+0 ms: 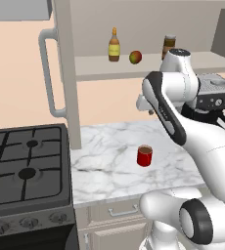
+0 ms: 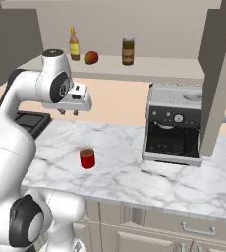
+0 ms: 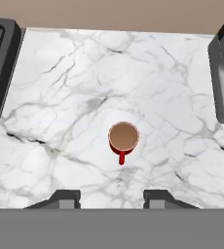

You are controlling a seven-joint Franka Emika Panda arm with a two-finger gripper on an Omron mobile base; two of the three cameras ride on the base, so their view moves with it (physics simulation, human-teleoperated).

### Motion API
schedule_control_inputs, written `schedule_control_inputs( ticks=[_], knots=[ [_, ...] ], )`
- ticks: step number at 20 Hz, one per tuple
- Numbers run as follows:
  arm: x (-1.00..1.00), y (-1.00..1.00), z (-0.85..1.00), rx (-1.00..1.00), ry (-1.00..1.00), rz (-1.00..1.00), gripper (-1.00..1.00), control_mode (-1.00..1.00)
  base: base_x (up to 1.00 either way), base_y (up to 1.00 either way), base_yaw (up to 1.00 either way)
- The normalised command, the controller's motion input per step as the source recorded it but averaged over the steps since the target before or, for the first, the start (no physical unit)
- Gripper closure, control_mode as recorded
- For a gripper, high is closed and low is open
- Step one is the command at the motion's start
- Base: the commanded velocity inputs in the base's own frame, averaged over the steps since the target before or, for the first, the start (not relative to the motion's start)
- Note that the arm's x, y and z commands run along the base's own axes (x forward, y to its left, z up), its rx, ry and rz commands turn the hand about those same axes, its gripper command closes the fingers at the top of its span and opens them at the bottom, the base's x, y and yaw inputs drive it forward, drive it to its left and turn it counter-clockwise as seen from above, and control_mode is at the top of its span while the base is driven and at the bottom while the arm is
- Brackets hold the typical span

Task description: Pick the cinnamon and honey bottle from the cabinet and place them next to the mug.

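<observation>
Honey bottle (image 1: 114,45) stands upright on the cabinet (image 1: 148,63) shelf, left end; cinnamon (image 2: 128,51) upright further right, a red-green fruit (image 2: 91,57) between them, all apart from each other. Both prob. rigid and light. Bottle is tall w/ narrow neck and looks glassy (so likely slick, tippy); I'd take it across the labelled body, not the neck. Cinnamon jar is squat and stable, so grip round the mid band below the lid. Nothing picked yet. Mug (image 3: 123,138) sits alone on the marble counter (image 3: 60,97), bare room on every side for both items. Gripper (image 2: 69,112) hangs above the mug, pointing down, fingers wide apart, holding nothing. Stove (image 1: 26,166) at counter's left, coffee machine (image 2: 176,125) at right.
</observation>
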Motion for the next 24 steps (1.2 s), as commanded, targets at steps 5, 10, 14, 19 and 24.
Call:
schedule_control_inputs(
  ticks=[5, 10, 14, 19, 24],
  knots=[
    [-0.12, 0.00, 0.00, 0.00, -0.03, 0.00, -1.00, -1.00, 0.00, 0.00, 0.00],
    [-0.10, -0.10, 0.00, 0.03, -0.18, -0.03, -1.00, -1.00, 0.00, 0.00, 0.00],
    [-0.18, 0.00, 0.15, 0.03, -0.32, -0.02, -1.00, -1.00, 0.00, 0.00, 0.00],
    [-0.14, -0.07, 0.61, 0.00, -0.34, -0.02, -1.00, -1.00, 0.00, 0.00, 0.00],
    [0.00, -0.18, 0.73, 0.00, -0.11, -0.02, -1.00, -1.00, 0.00, 0.00, 0.00]
  ],
)
